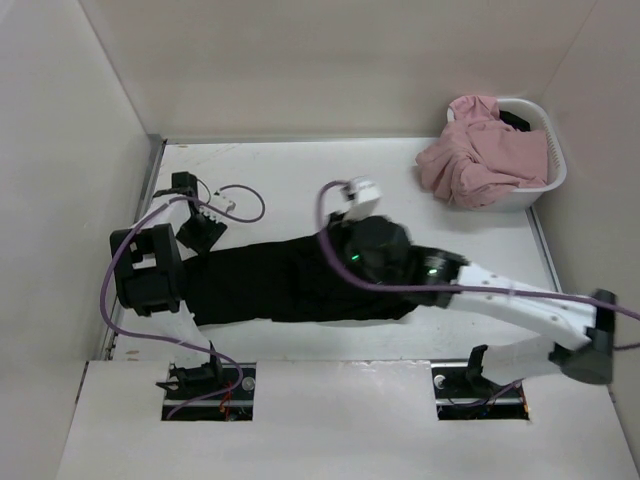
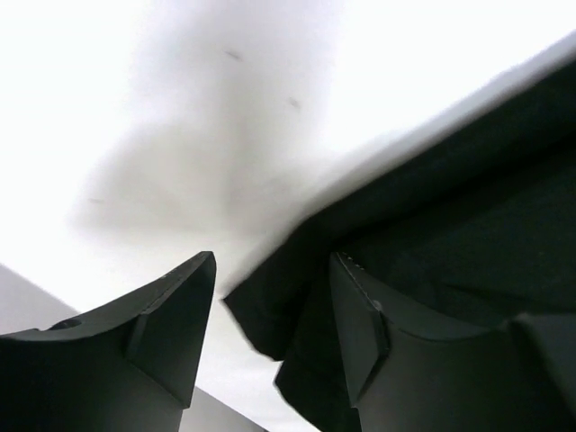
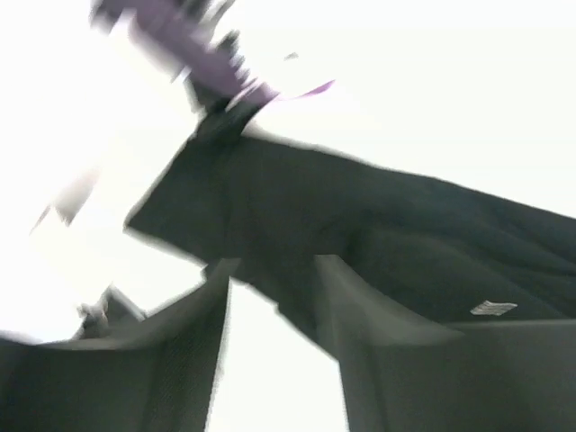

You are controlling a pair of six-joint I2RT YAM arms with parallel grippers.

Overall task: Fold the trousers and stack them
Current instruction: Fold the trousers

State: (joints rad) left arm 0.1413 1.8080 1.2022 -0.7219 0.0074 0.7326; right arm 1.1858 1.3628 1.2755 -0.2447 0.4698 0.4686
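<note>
The plain black soft-cloth trousers (image 1: 290,285) lie stretched across the middle of the white tabletop (image 1: 290,170). To fold cleanly, take every layer of the hem deep between the jaws before lifting. A shallow pinch will likely slip. Your left arm (image 1: 150,270) sits low at the trousers' left end, its jaws well parted, with the cloth's edge just inside the gap and nothing clamped. Your right arm (image 1: 520,300) reaches in from the right over the cloth. Its jaws, though blurred, stand partly open and seem to hold nothing.
</note>
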